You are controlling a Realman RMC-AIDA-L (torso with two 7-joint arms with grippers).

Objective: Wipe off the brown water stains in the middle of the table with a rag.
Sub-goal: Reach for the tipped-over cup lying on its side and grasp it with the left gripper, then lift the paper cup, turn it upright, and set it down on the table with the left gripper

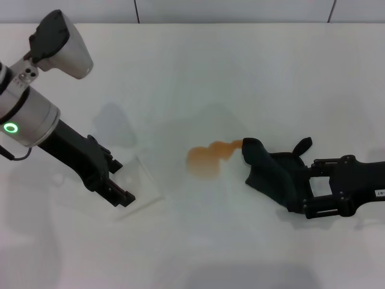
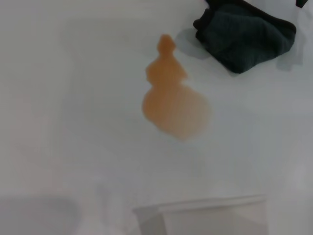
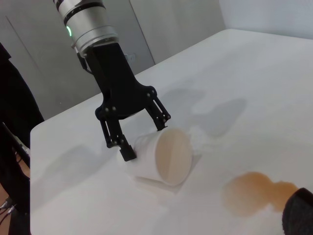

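The brown water stains (image 1: pixel 207 158), a thin orange-brown see-through blotch of two lobes and a narrow tail, lie in the middle of the broad smooth white table (image 1: pixel 240 72), unwiped as yet. The right gripper (image 1: pixel 301 189), a black hard-edged claw, is clamped on the soft, lumpy, very dark green-black rag (image 1: pixel 271 174), whose leading fold sits at the tip of the stain's tail, touching or nearly so; most of the blotch lies beyond it, toward the robot's left. Farther left, the left gripper (image 1: pixel 124 194) has its fingers around a clear round plastic cup (image 3: pixel 164 156) lying on its side, mouth toward the stain. Whether the fingers press the cup wall or merely bracket it cannot be told. The cup looks nearly empty: only a pale orange tint shows inside, no pooled liquid. Risks, as I judge them: a rag bunched this high may skim over the liquid and smear it outward instead of soaking it; a long sweep leftward could strike the cup or the left claw; and any residue in the tipped cup could run out onto the table.
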